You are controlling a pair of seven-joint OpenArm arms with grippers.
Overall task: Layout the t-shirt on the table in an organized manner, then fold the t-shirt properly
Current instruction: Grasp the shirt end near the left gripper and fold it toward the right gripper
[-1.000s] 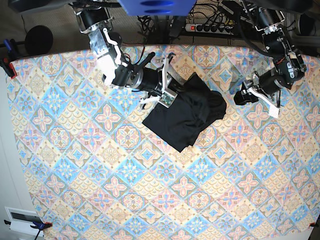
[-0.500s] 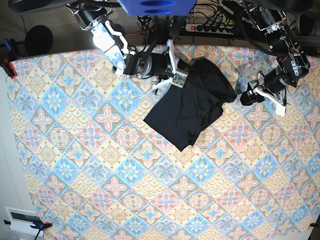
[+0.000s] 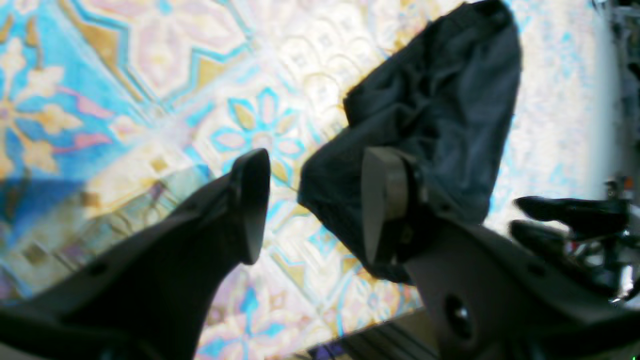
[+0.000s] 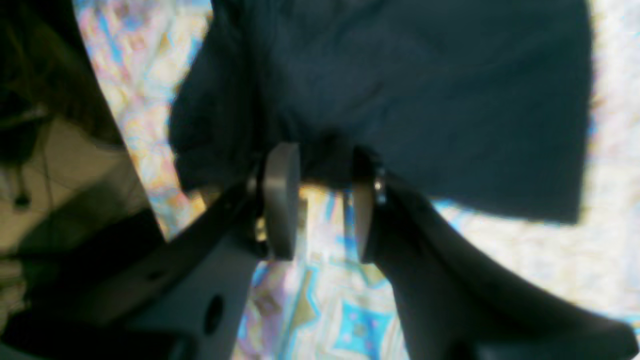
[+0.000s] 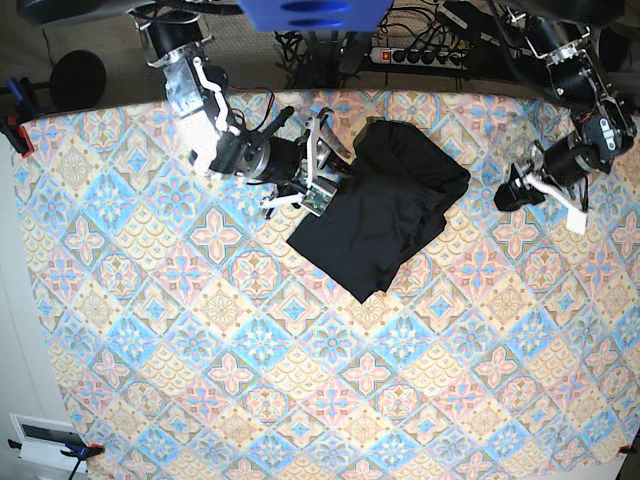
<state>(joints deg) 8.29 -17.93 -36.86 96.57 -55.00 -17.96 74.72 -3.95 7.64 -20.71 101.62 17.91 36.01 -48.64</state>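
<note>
the right gripper [image 5: 322, 165] sits at the upper centre-left of the base view, at the left edge of the t-shirt [image 5: 385, 210]; in the right wrist view the same gripper [image 4: 320, 205] has its two fingers [image 4: 281, 200] set with a narrow gap, and black fabric [image 4: 400, 90] bunches at the fingertips, but blur prevents telling whether cloth is pinched between them. the table [image 5: 200, 380] fills most of the base view, covered in a pastel tile-patterned cloth of blue, pink, yellow and cream diamonds. the t-shirt lies on it in the upper centre of the frame as an irregular dark mass, rumpled and partly doubled over itself, with a pointed corner reaching toward the lower middle and a rounded lobe toward the upper right; it is neither spread flat nor folded. the left gripper [image 5: 515, 192] hangs over the table at the upper right of the base view, apart from the garment and to its right. in the left wrist view the left gripper [image 3: 312, 205] has its jaws partly open with nothing between them, patterned cloth [image 3: 150, 75] showing through the gap, and the t-shirt [image 3: 440, 110] lying beyond the right-hand finger in the upper right of that frame. a power strip [image 5: 425, 57] and cables lie beyond the table's top edge.
</note>
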